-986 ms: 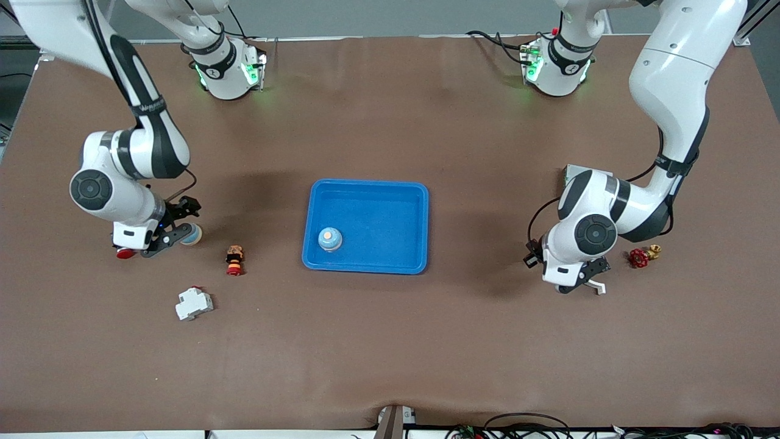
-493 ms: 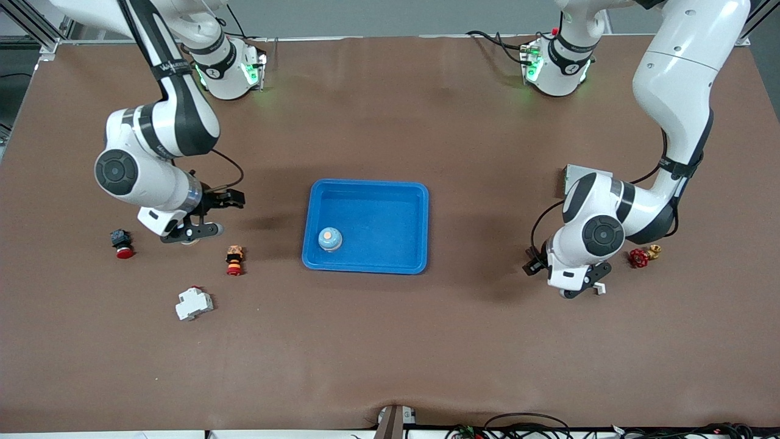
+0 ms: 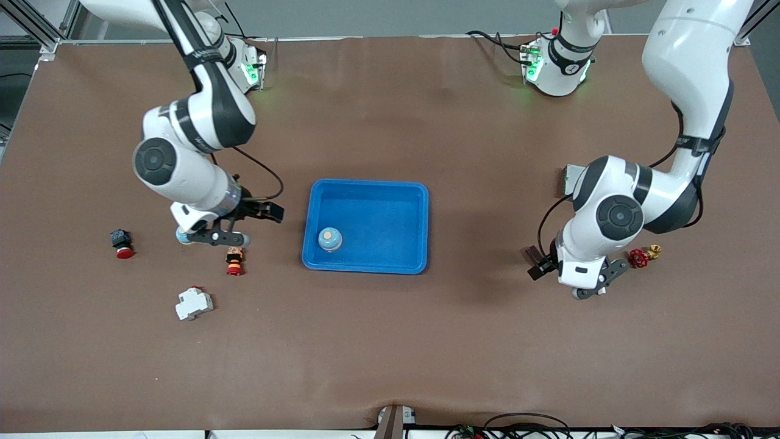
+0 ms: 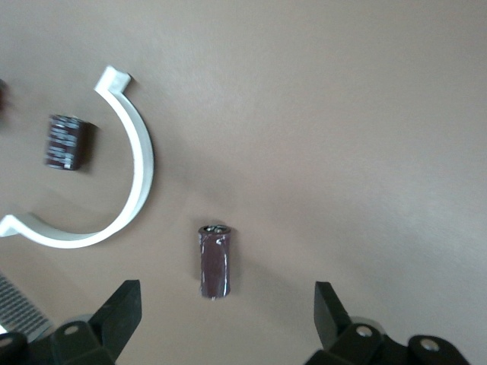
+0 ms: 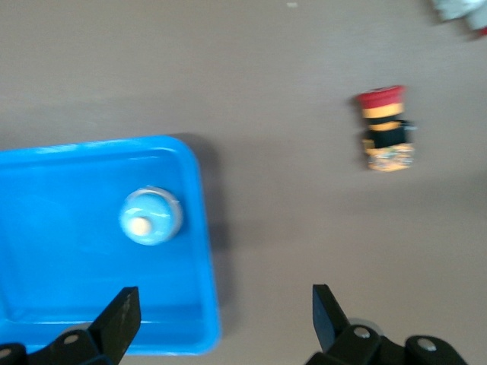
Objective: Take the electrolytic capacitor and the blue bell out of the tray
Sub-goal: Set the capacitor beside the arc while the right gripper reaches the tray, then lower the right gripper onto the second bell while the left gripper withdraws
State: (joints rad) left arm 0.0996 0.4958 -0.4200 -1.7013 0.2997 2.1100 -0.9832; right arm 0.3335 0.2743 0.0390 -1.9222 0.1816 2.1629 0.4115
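Note:
A blue bell (image 3: pixel 329 239) with an orange top sits in the blue tray (image 3: pixel 378 189); both also show in the right wrist view, the bell (image 5: pixel 151 217) in the tray (image 5: pixel 61 304). My right gripper (image 3: pixel 219 238) (image 5: pixel 222 304) is open and empty, over the table just off the tray's edge toward the right arm's end. A dark brown capacitor (image 4: pixel 214 261) lies on the table just ahead of my open left gripper (image 4: pixel 226 304) (image 3: pixel 588 291). A second capacitor (image 4: pixel 66 141) lies inside a white curved clamp (image 4: pixel 129 175). The left arm hides the second capacitor in the front view.
A red, yellow and black button (image 3: pixel 234 260) (image 5: pixel 386 128) lies by the right gripper. A white breaker (image 3: pixel 194 303) and a black-and-red button (image 3: pixel 120 244) lie toward the right arm's end. A red valve (image 3: pixel 638 258) lies beside the left gripper.
The right arm has swung from the black-and-red button toward the tray, uncovering that button. The left arm has shifted slightly toward the red valve and now hides the white clamp.

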